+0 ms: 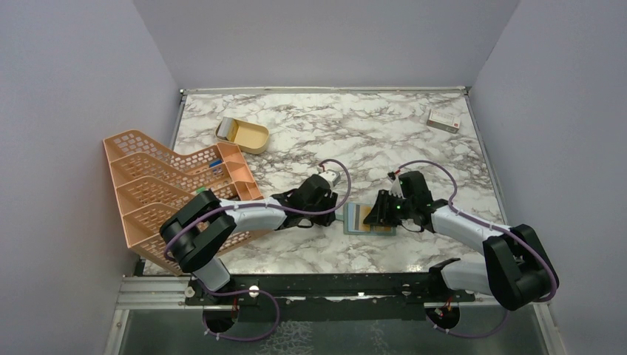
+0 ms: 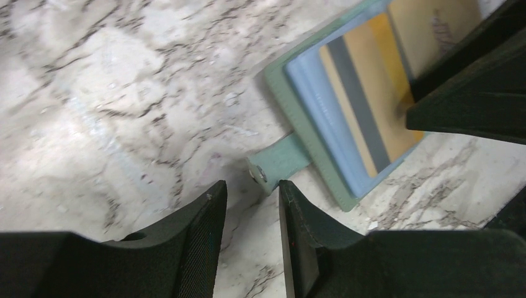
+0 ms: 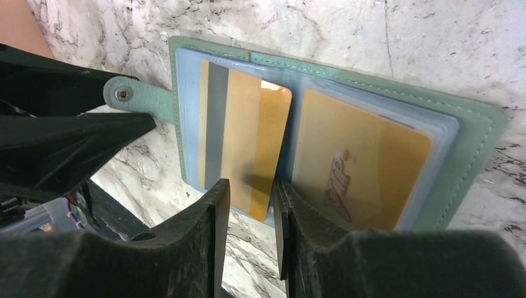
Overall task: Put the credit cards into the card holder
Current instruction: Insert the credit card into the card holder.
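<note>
The card holder (image 1: 355, 222) lies open on the marble table between my two grippers, green rim around pale blue inner faces. In the right wrist view one tan-orange credit card (image 3: 248, 136) with a grey stripe lies loose on the holder's left half. A second card (image 3: 360, 161) sits in a clear sleeve on the right half. My right gripper (image 3: 251, 192) is open by a narrow gap just above the loose card's lower edge. My left gripper (image 2: 251, 195) is open, its tips just short of the snap tab (image 2: 276, 164).
An orange mesh basket rack (image 1: 177, 192) stands at the left by the left arm. A gold oval tin (image 1: 242, 134) lies at the back left. A white box with a red mark (image 1: 444, 120) lies at the back right.
</note>
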Available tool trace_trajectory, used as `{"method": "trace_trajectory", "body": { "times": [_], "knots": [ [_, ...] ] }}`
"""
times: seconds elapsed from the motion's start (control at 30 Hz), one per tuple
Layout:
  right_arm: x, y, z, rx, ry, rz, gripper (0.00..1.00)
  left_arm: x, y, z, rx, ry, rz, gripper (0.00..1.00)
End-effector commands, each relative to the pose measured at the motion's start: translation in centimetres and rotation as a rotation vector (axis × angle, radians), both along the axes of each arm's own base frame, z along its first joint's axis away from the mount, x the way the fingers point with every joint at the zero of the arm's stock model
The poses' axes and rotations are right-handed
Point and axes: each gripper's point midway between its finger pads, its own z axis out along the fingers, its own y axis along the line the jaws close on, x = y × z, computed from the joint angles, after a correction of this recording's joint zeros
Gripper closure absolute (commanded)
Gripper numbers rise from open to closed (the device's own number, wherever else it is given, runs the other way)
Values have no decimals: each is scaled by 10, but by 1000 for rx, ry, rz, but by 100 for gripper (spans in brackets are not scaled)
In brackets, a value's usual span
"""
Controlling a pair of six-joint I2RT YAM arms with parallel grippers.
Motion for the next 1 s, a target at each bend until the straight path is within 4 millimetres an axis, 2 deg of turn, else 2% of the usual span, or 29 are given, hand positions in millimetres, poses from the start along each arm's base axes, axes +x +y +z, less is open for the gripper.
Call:
{"method": "trace_trajectory", "body": {
  "times": [0.0,0.23,0.4,0.47,0.8,0.97],
  "knots": [
    [0,-5,-8,-28,-1,-14,68,3,19,12,11,-19,119,63],
    [9,-3,7,-20,-31,-28,68,-11,-12,52,-214,45,72,63],
    [18,-5,17,-34,-62,-54,64,-17,-40,77,-373,61,-5,61],
    [21,-4,18,-35,-65,-59,63,-15,-46,76,-371,61,-25,60],
    [24,-1,9,-32,-46,-47,63,-12,-45,31,-269,112,-13,58],
    [25,4,12,-6,-55,-37,64,-13,-48,24,-269,123,-29,57]
  ]
}}
